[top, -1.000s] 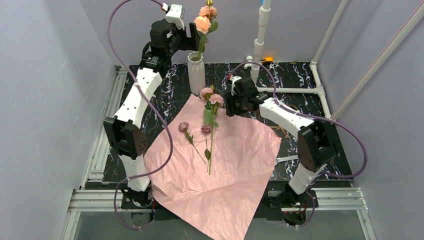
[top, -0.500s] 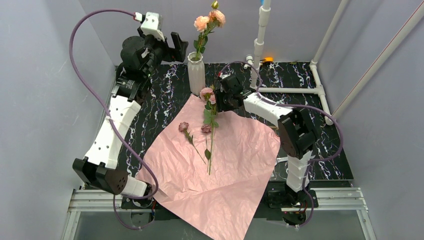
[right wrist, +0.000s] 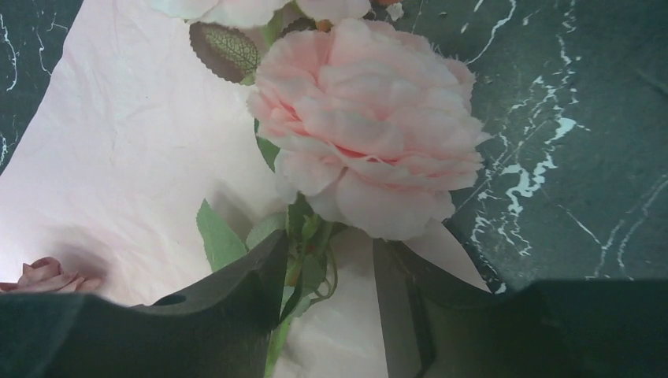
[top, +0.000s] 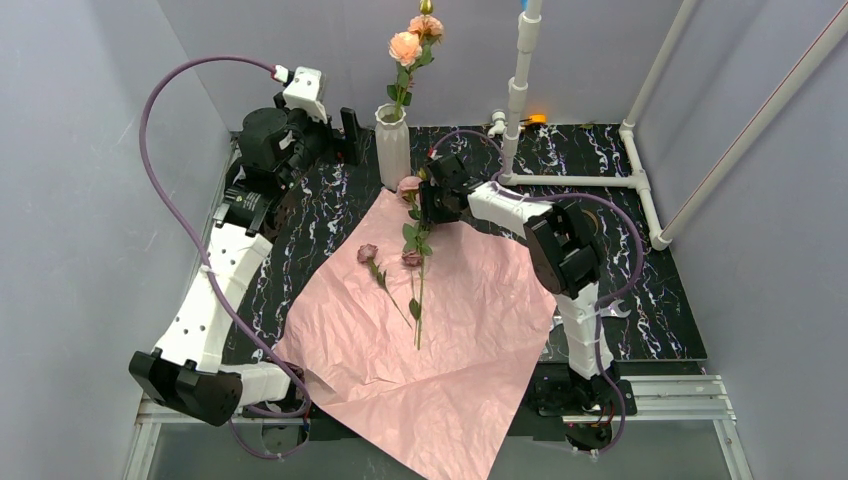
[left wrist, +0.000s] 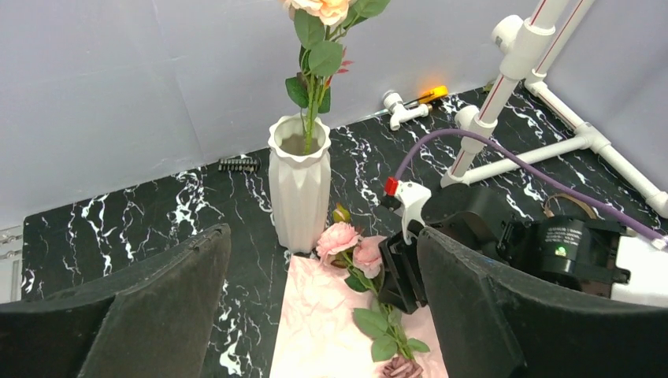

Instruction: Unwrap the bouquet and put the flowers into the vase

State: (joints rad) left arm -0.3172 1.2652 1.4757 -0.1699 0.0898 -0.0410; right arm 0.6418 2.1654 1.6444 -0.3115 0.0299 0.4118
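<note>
At the back of the tabletop (top: pixel 600 170), your left tool (top: pixel 347 135) stands wide and empty, just left of the vase (top: pixel 392 145), which holds peach roses (top: pixel 405 47). Your right tool (right wrist: pixel 331 244) is half open around the stem of a pink rose (right wrist: pixel 370 150) lying on the pink paper (top: pixel 450 330).
</note>
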